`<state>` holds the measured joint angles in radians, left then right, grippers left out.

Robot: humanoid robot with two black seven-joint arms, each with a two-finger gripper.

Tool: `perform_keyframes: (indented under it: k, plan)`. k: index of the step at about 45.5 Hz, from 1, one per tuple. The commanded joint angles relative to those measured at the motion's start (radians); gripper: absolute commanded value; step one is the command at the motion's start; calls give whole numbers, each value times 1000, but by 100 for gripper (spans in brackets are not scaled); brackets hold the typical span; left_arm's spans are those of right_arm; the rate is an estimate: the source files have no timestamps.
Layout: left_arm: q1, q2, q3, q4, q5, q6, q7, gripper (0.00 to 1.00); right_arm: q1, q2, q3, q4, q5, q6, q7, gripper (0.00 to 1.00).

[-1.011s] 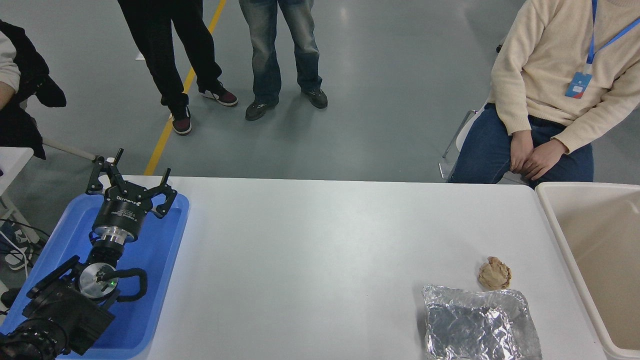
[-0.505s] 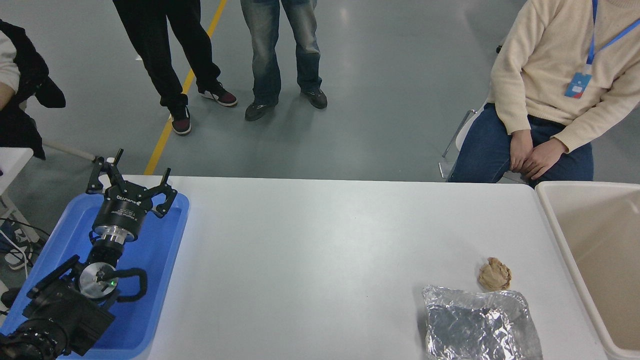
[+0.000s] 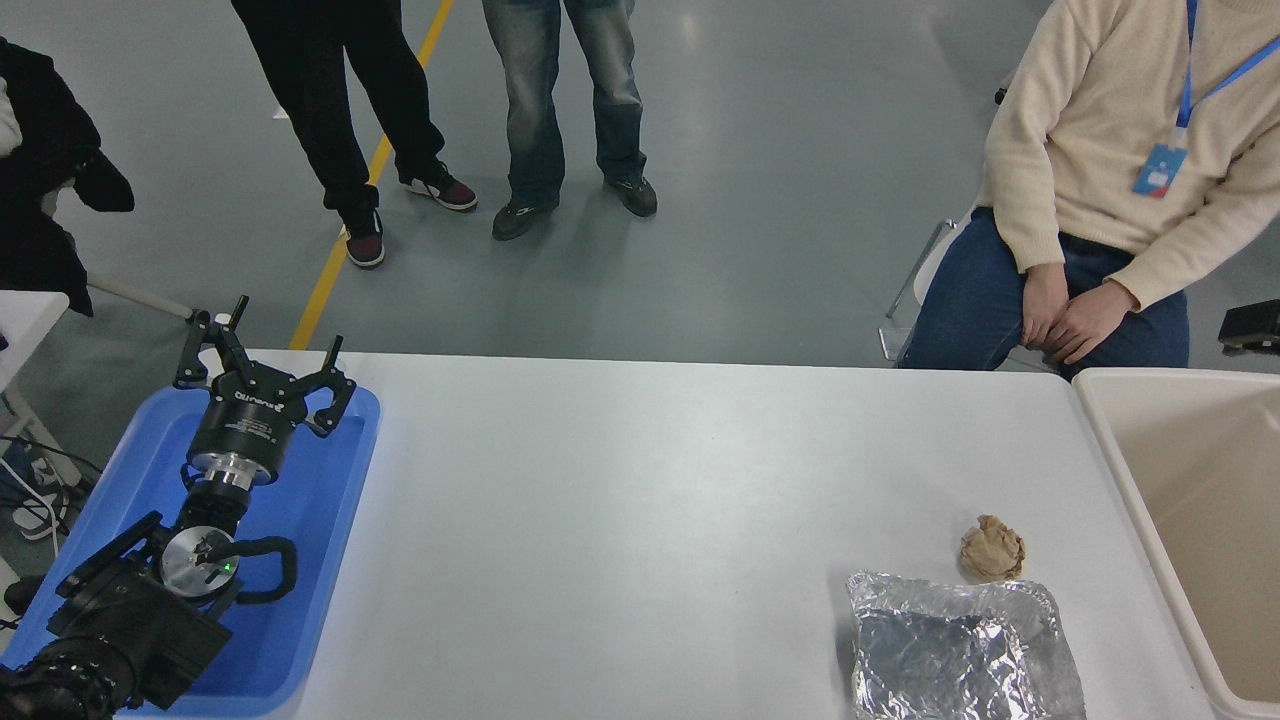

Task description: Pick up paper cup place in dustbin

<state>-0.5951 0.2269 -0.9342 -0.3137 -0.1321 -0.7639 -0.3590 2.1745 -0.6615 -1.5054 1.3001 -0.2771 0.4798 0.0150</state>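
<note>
— Where's the paper cup? I can't spot it anywhere on the counter (image 3: 640,480).

— Nor can I; it isn't on the white top, and the part of the dustbin (image 3: 1110,450) I can see, far off to the right of the left end effector (image 3: 262,360), shows only bare beige wall and floor; if the cup is in there it's below the edge of my view, so I can't tell.

— And the arms?

— The left end effector sits parked over the blue tray (image 3: 330,560), fingers spread wide with nothing between them; a dark piece (image 3: 1250,327) pokes in at the right edge, beyond the dustbin's far rim; it may be the right arm, but I can't tell whether its end effector is open or closed, or holding anything.

— So what else is out?

— A crumpled brown paper ball (image 3: 992,548) and a silver foil tray (image 3: 960,650), touching or nearly so, both well to the right of the parked end effector and just left of the dustbin; a person in a cream sweater (image 3: 1110,150) sits beyond.

— Done, then?

— I'd guess the cup is either dropped already or being carried out of view; nothing on the counter remains to be picked for this job.
</note>
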Motion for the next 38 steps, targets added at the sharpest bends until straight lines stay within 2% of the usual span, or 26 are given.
perform_keyframes:
  k: [1, 8, 14, 23, 38]
  plan:
    - [0, 0, 0, -1, 0, 0, 0, 100, 209, 134, 22, 91, 3, 306, 0, 100]
    - [0, 2, 0, -1, 0, 0, 0, 100, 228, 152, 145, 114, 3, 306, 0, 100]
    - [0, 0, 0, -1, 0, 0, 0, 100, 228, 241, 172, 125, -1, 306, -1, 100]
    - [0, 2, 0, 1, 0, 0, 0, 100, 229, 309, 188, 126, -8, 306, 0, 100]
    - [0, 2, 0, 1, 0, 0, 0, 100, 217, 341, 188, 125, -10, 306, 0, 100]
